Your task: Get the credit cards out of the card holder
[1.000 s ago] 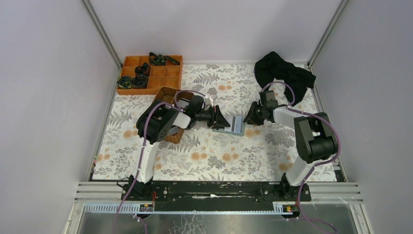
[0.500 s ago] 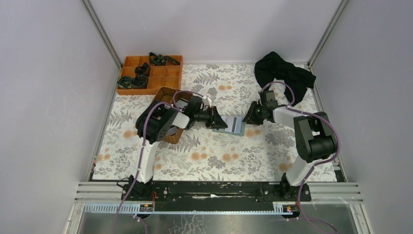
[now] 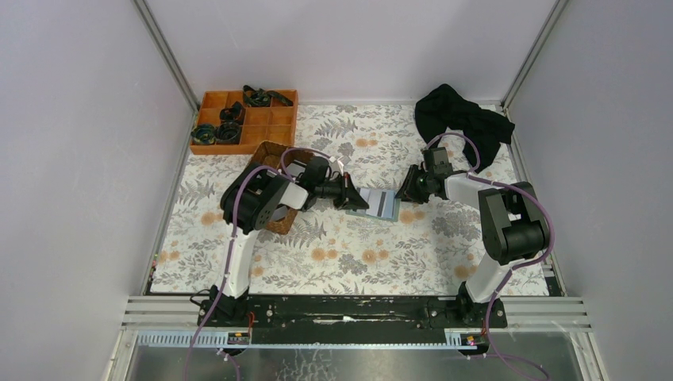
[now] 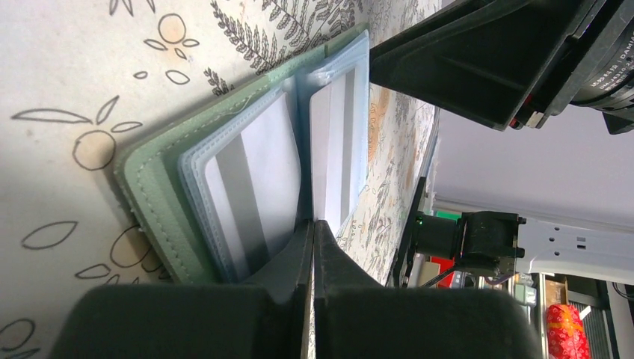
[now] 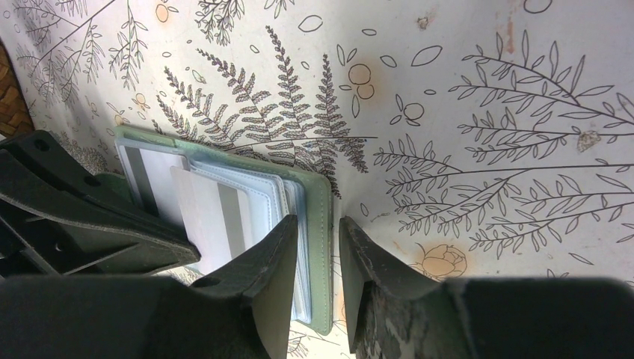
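The card holder lies open on the flowered mat between the two arms, grey-green outside and light blue inside. Whitish credit cards with grey stripes sit in its sleeves. My left gripper is shut on the near edge of one striped card that stands partly out of the holder. From the other side, my right gripper is part open at the holder's green edge, one finger on the inner sleeves and one outside the cover. In the top view the left gripper and right gripper face each other across the holder.
An orange divided tray with dark items stands at the back left. A brown wicker basket sits under the left arm. A black cloth lies at the back right. Grey walls close in both sides.
My left gripper has just closed on the card. The right gripper and the holder have stayed where they were.
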